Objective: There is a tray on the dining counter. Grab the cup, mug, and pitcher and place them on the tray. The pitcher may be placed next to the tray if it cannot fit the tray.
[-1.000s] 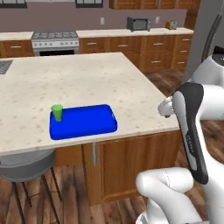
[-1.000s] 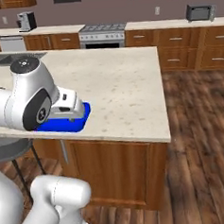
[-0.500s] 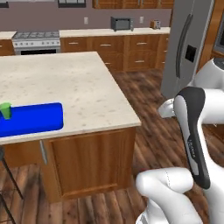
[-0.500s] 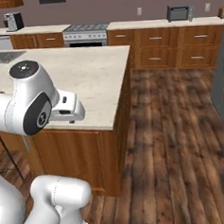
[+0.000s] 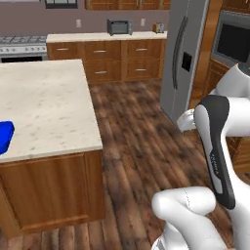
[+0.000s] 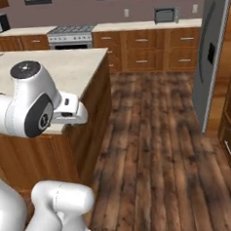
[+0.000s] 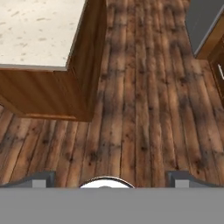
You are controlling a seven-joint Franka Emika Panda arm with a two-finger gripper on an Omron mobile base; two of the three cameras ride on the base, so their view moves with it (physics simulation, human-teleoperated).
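1. Two dark fingertips of the pincer point(image 7: 111, 178) rise at the bottom of the hand view, spread wide with nothing between them; bare wood floor point(image 7: 144, 100) lies beneath (a carrying posture, I judge, since nothing within reach calls for a grip).
2. Ahead of the pincer and to its left stands the corner of the dining counter point(image 7: 39, 30), its speckled top bare at this end.
3. Farther off on that same side, in the left base view, a sliver of the tray point(image 5: 5, 136) lies flat on the dining counter just in from the near edge, so it is probably stable enough to load; its long axis cannot be told from so small a piece.
4. Off to the pincer's right stands the grey refrigerator point(image 5: 183, 53), with wall cabinets point(image 6: 147, 51) beyond the floor ahead.
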